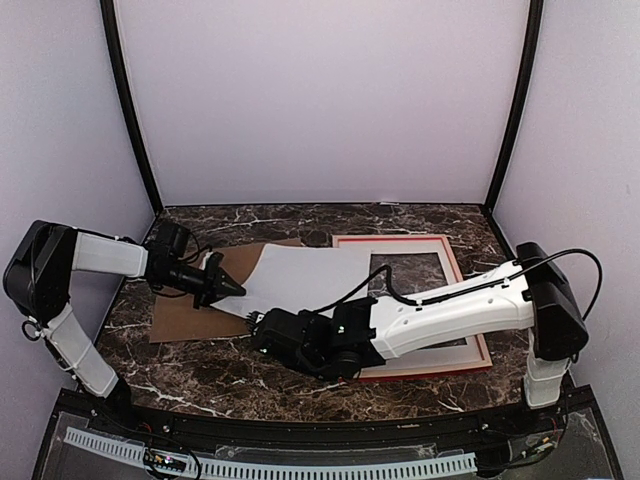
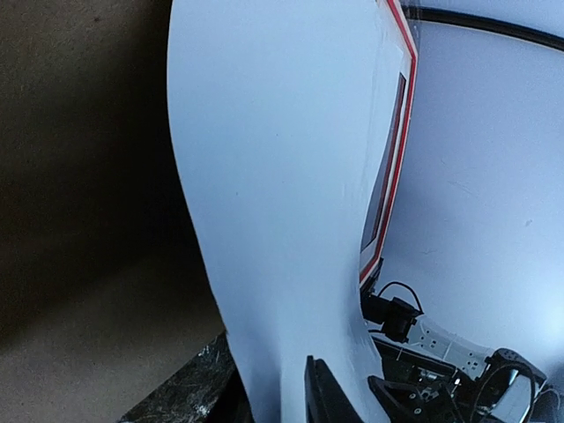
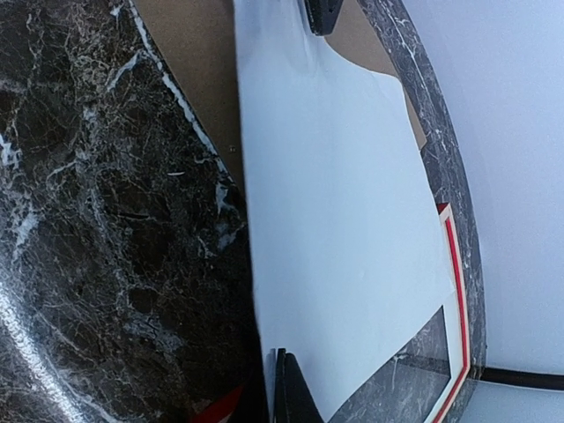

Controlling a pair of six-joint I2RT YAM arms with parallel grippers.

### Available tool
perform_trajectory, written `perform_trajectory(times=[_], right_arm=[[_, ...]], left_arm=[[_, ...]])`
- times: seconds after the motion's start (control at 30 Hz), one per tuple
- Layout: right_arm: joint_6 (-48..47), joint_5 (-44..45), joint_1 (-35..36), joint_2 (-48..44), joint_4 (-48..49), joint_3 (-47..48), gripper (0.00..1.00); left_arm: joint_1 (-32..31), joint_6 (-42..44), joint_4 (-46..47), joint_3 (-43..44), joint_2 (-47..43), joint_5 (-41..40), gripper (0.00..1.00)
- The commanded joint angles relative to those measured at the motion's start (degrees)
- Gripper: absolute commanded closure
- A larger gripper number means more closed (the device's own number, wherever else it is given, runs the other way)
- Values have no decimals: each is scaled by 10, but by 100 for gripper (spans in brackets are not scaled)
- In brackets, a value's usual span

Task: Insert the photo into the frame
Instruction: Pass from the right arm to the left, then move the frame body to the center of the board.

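Photo [image 1: 305, 275]: white back up, bowed, lying across the brown cardboard [image 1: 190, 318] and the frame's left part.
Frame [image 1: 400, 241]: flat on the table [image 1: 200, 375], red rails showing.
Left pincer [image 1: 236, 289]: at the photo's left edge; whether it grips, I cannot tell.
Right pincer [image 1: 255, 325]: closed on the photo's near edge.

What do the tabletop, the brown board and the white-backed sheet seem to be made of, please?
Tabletop: polished stone, or a marble-look laminate; dark with white veins, glossy.
Brown board: matte cardboard, seemingly; flat, uniform tan.
White-backed sheet: thin paper or photo print; it bends in a smooth curve.
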Motion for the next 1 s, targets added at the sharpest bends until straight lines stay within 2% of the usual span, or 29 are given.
perform_trajectory(times=[0.0,0.07,0.17,0.47,0.5,0.57,0.63,0.8,0.97], right_arm=[[19,2,7,-9,6,-12,93],[24,1,8,-14,5,-16,87],[32,-1,8,-24,5,-25,75],[85,-43,11,-88,-5,-46,55],[95,-51,11,-99,-6,-51,49],[109,-71,11,-121,-12,-61,30],[124,-88,11,-141,-20,-72,21],[174,-80,5,-195,-51,-109,19],[239,-79,-65,-254,-101,-140,19]], left_arm=[[-4,-9,30,-6,-8,9,83],[-5,-18,40,-9,-17,6,92],[-7,-36,53,-15,-38,-2,99],[-24,-101,121,-39,-115,-47,100],[-26,-106,128,-42,-120,-51,100],[-32,-124,159,-45,-133,-63,100],[-38,-148,184,-48,-142,-77,100],[-70,-173,222,-41,-134,-110,100],[-106,-185,236,-35,-110,-144,100]])
